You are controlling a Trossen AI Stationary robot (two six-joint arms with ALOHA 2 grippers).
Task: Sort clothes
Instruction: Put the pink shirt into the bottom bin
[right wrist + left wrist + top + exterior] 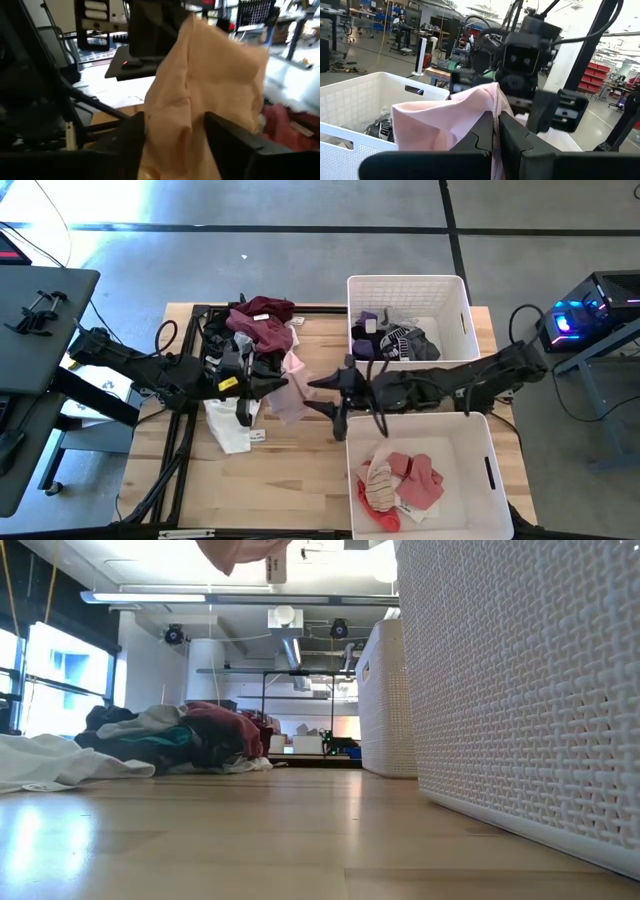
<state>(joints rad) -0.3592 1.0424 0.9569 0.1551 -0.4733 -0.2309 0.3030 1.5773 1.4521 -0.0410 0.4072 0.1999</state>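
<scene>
We're mid-handover over the bench (300, 470). Left gripper (278, 383) has its fingers (490, 135) clamped tight on a pale pink garment (292, 392), held up off the wood between the two arms. Right gripper (335, 392) is just beside it, facing the left one, fingers (227, 137) spread to either side of the hanging cloth; in the right wrist view the fabric fills the space between them, but they're still well apart, so we judge no grip there yet.

Why held high: the lift lets the garment drape free, so the right arm gets a clean edge to pinch, clear of the pile.

The rest of the clothes:
- unsorted heap (258, 328) at the far left of the bench, maroon on top, dark pieces under
- a white piece (228, 425) flat on the bench below the left gripper, tag showing
- far bin (458, 298) holds dark, grey and purple items
- near bin (470, 448) holds pink and red items

We read it as sorting by colour: darks far, pinks and reds near. So the pink garment likely goes to the near bin, which is on the right arm's side, hence the pass.

Risk: if the left lets go before the right has a firm pinch, the cloth drops onto the bench.
</scene>
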